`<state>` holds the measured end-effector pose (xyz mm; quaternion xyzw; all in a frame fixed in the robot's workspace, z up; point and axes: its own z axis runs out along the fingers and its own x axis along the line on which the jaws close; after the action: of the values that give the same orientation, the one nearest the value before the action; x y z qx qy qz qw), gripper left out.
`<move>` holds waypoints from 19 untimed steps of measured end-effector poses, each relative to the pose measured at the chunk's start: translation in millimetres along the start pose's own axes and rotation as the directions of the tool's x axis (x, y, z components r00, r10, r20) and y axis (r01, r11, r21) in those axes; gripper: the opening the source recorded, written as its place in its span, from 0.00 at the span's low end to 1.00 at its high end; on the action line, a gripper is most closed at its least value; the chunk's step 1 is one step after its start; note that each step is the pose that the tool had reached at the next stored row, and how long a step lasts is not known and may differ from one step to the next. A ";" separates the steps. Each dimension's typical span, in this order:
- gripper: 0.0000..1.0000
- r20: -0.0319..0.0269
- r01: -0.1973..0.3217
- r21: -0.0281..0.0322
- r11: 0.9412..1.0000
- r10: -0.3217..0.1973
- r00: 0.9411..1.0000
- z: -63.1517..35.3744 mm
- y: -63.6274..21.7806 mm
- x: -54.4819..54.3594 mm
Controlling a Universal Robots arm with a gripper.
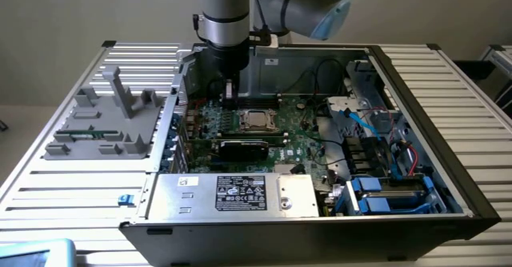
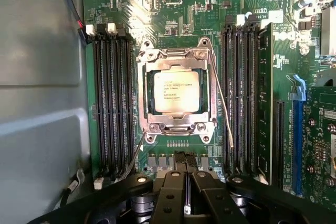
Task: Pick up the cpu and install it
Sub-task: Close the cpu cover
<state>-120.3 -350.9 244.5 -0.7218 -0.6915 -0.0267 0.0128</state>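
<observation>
The cpu (image 2: 177, 92) is seen lying flat in the socket (image 2: 146, 77), ringed by the metal frame, on the board (image 2: 178, 14) inside the open case (image 1: 428, 123). The fingers (image 2: 173, 182) are closed on nothing and are held above the board, just beside the socket and apart from the cpu. In the exterior view the cpu is found at about five o'clock of the fingers. Memory slots (image 2: 110, 103) are ranged along two opposite sides of the socket. The case is carried on a slatted worktop (image 1: 80, 189).
</observation>
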 end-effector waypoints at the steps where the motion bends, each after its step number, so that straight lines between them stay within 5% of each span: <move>1: 0.11 0.000 0.000 0.000 1.000 0.000 1.000 -4.0 0.0 0.2; 12: 0.11 -0.001 0.000 0.000 1.000 0.000 1.000 -40.2 -6.5 3.5; 19: 0.11 -0.001 0.000 -0.006 1.000 0.000 1.000 -50.0 -10.6 10.0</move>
<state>-131.5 -343.2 294.8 -0.7217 -0.6915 -0.0292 0.0109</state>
